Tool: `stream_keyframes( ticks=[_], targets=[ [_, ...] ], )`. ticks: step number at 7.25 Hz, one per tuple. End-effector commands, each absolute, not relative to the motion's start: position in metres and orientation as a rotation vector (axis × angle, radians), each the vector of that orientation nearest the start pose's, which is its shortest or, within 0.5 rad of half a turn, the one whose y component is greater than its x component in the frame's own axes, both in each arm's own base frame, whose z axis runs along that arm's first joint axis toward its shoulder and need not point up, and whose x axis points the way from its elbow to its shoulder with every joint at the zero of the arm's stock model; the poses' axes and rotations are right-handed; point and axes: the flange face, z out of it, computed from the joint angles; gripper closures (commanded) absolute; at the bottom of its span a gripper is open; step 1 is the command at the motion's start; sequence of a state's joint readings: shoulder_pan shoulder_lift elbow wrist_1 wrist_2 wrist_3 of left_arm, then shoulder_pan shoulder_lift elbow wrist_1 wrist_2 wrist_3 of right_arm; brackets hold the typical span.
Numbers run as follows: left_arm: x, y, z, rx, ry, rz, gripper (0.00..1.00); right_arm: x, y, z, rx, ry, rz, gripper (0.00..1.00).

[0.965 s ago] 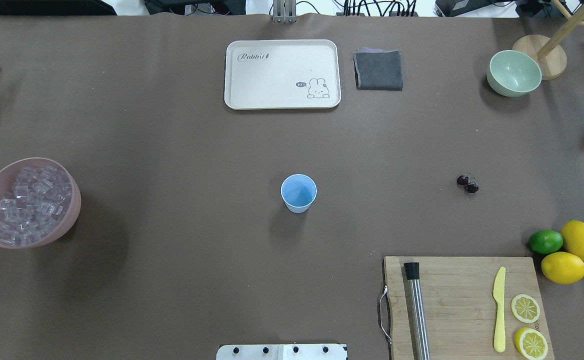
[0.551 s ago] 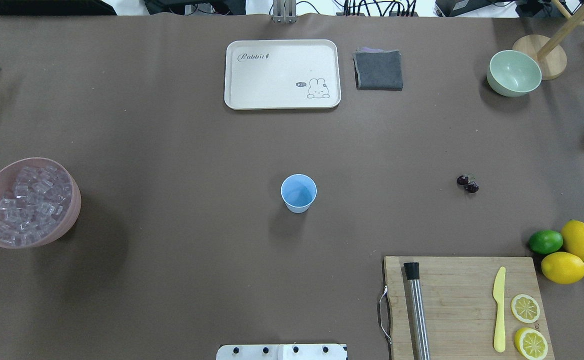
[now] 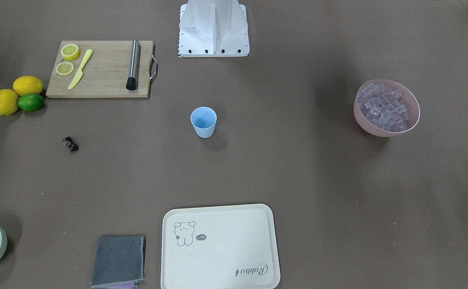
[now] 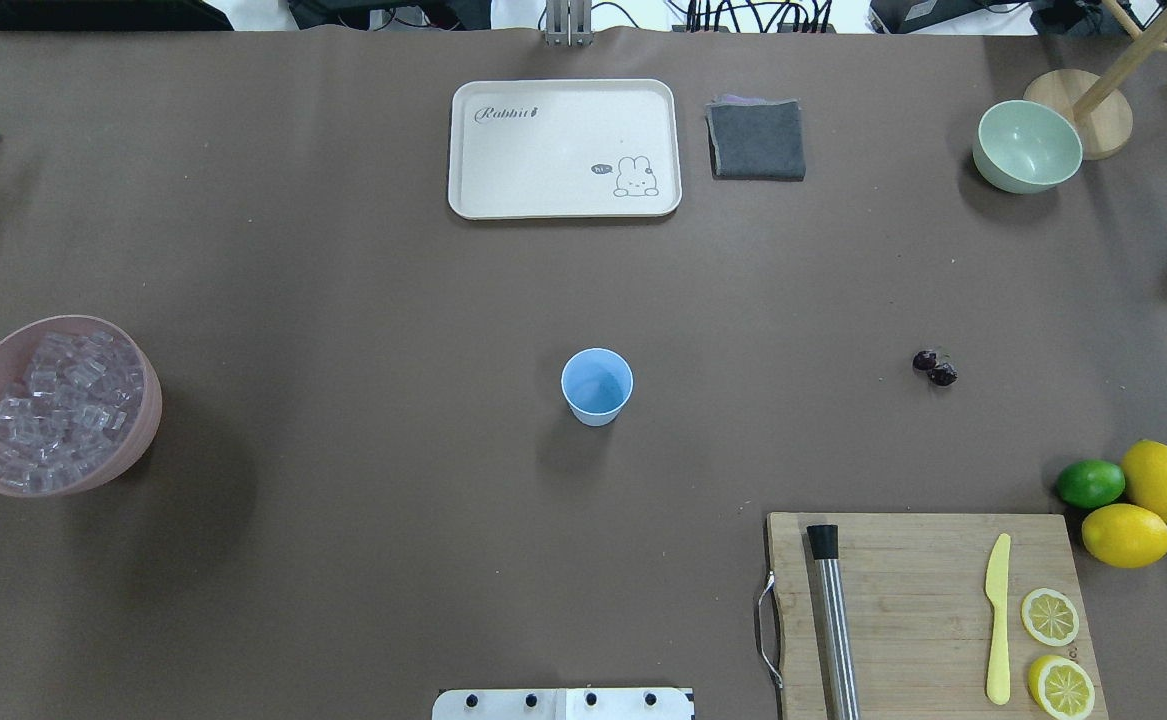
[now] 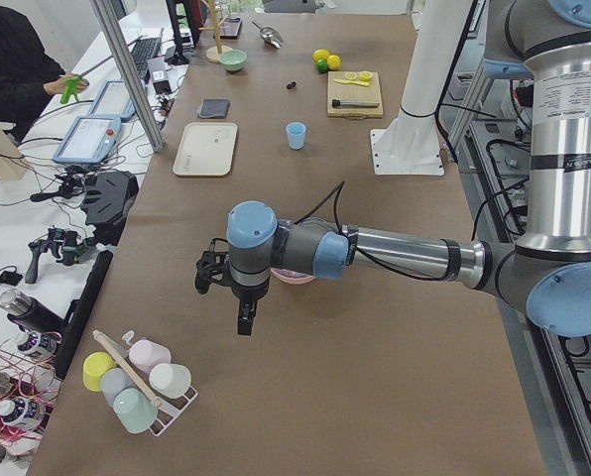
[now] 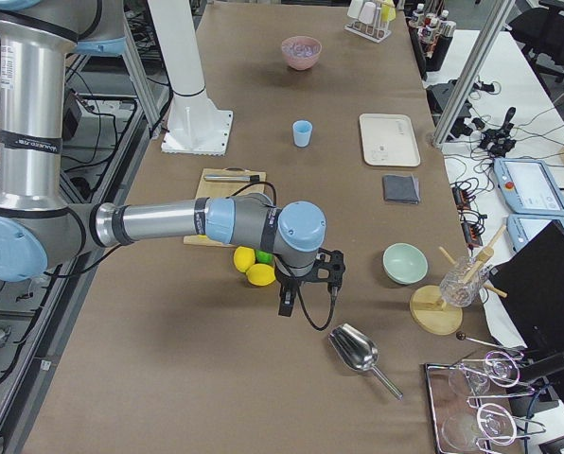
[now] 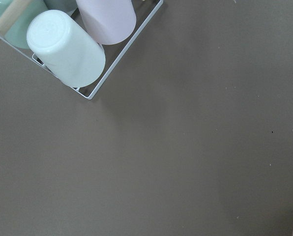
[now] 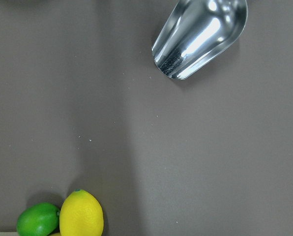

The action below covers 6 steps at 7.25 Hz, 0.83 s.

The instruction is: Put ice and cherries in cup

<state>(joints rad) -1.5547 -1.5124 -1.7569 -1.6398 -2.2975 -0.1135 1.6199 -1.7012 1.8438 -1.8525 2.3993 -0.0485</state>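
The light blue cup [image 4: 597,386] stands upright and empty at the table's middle; it also shows in the front view [image 3: 203,122]. The dark red cherries [image 4: 934,367] lie on the table to its right. The clear ice cubes [image 4: 61,400] fill a pink bowl [image 4: 147,425] at the far left. My left gripper [image 5: 244,319] hangs above the table past the pink bowl, near the cup rack; I cannot tell if it is open. My right gripper [image 6: 284,303] hangs above the table beside the lemons; I cannot tell its state either. Neither wrist view shows fingers.
A cutting board [image 4: 903,560] with a metal muddler [image 4: 833,620], yellow knife and lemon slices sits front right. Two lemons [image 4: 1126,535] and a lime [image 4: 1091,483] lie beside it. A cream tray [image 4: 563,130], grey cloth [image 4: 757,140], green bowl [image 4: 1027,146], metal scoop [image 8: 200,37] and cup rack [image 7: 68,54] are around.
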Motion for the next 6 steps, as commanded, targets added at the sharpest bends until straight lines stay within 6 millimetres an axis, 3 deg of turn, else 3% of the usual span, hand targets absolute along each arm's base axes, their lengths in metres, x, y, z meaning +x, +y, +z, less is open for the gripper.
stream_keyframes(
  ticks=[1,6],
  targets=[
    [-0.0592,-0.4777,0.5898,0.142,0.734,-0.020,0.02,0.0804,-0.4189,0.6092,-0.093,-0.835,0.060,0.00],
    [-0.0599,-0.4796,0.5869,0.148,0.734,-0.020,0.02,0.0805,-0.4181,0.6108,-0.096,-0.832,0.061,0.00]
  ],
)
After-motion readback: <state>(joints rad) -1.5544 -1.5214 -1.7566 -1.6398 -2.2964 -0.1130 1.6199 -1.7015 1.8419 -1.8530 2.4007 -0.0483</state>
